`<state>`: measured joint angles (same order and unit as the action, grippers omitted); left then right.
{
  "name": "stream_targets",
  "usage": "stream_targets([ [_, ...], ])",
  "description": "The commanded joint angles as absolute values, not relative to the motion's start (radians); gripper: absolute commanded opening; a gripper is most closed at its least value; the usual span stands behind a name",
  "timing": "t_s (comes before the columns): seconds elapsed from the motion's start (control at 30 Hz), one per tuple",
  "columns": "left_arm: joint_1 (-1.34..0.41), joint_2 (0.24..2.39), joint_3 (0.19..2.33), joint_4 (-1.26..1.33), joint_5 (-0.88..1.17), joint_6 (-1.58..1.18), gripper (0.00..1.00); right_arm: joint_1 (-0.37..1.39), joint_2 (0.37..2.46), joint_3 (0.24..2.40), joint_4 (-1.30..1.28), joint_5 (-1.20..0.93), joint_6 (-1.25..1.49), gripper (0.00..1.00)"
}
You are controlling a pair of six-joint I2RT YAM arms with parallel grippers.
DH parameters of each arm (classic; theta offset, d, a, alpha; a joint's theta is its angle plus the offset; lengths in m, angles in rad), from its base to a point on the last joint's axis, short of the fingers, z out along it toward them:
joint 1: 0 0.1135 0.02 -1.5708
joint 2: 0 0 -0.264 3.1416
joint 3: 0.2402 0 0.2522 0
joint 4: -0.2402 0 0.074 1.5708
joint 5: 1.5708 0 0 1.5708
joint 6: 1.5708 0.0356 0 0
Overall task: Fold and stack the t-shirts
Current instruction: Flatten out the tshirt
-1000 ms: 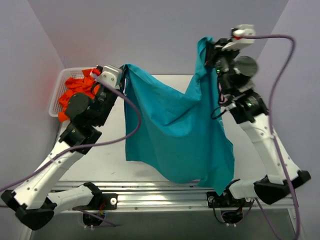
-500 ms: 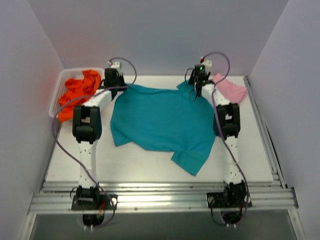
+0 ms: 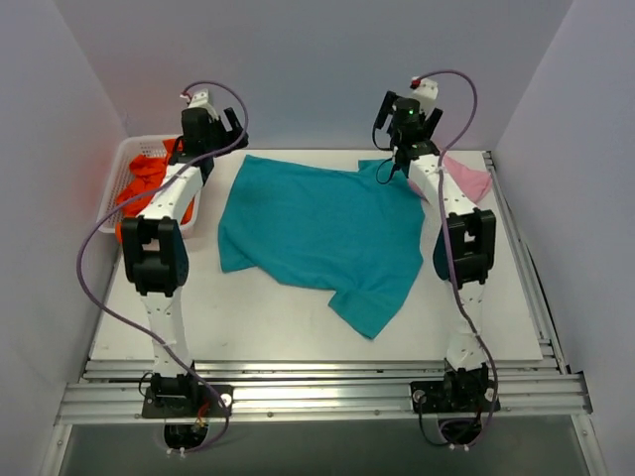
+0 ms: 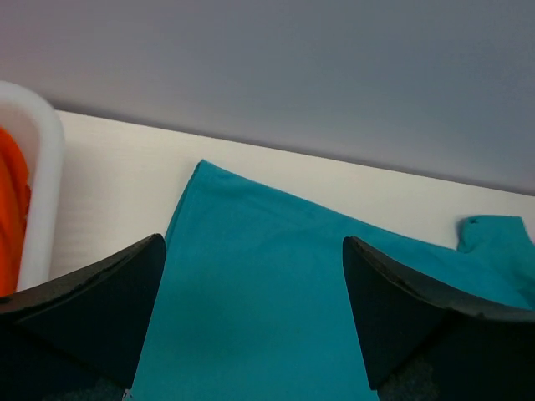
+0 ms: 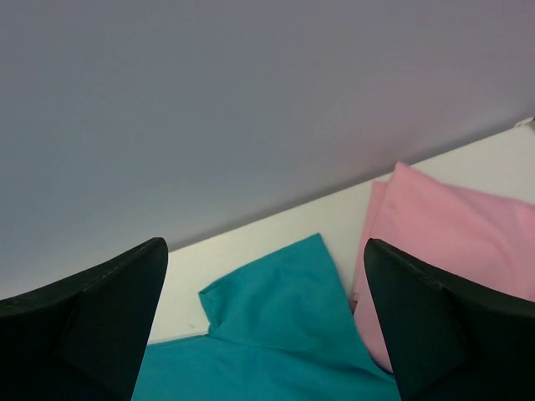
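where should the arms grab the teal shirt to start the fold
Probably the two far corners of the teal shirt, coming down from above: it lies spread flat, and its far edge runs between the open left gripper and right gripper.

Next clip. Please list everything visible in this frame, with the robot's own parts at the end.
teal t-shirt: one, teal-turquoise, spread flat across the middle of the table
pink t-shirt: one, light pink, far right corner, beside the teal shirt's sleeve
orange t-shirts: a heap, number unclear, bright orange, in the basket
basket: one, white lattice, far left corner
table: one, white, under everything
rail: one, silver metal, near edge, carrying the arm bases
left gripper: one, black fingers, open, holding nothing, above the teal shirt's far left corner
right gripper: one, black fingers, open, holding nothing, above the teal shirt's far right sleeve
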<state>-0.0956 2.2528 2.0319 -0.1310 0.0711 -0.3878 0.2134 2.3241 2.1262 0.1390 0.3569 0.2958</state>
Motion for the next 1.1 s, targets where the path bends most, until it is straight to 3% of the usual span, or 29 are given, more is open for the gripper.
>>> stream_targets([
  [0.0,-0.112,1.956,1.795,0.081,0.009,-0.426,0.95,0.253,2.064,1.978,0.282,0.474,0.259,1.00],
  [0.23,-0.230,1.613,1.268,0.029,-0.230,-0.581,1.00,0.325,1.740,1.469,0.321,0.495,0.374,1.00],
  [0.27,-0.241,1.555,1.144,0.031,-0.265,-0.662,0.94,0.337,1.709,1.419,0.324,0.488,0.399,0.98],
  [0.5,-0.366,1.353,0.746,0.002,-0.432,-0.939,0.93,0.448,1.503,1.086,0.322,0.500,0.520,0.95],
  [0.83,-0.387,1.164,0.511,-0.075,-0.541,-1.159,0.92,0.615,1.316,0.954,0.184,0.652,0.554,0.95],
  [1.07,-0.357,1.296,0.522,0.033,-0.529,-1.167,0.92,0.658,1.230,0.914,0.143,0.680,0.555,0.95],
])
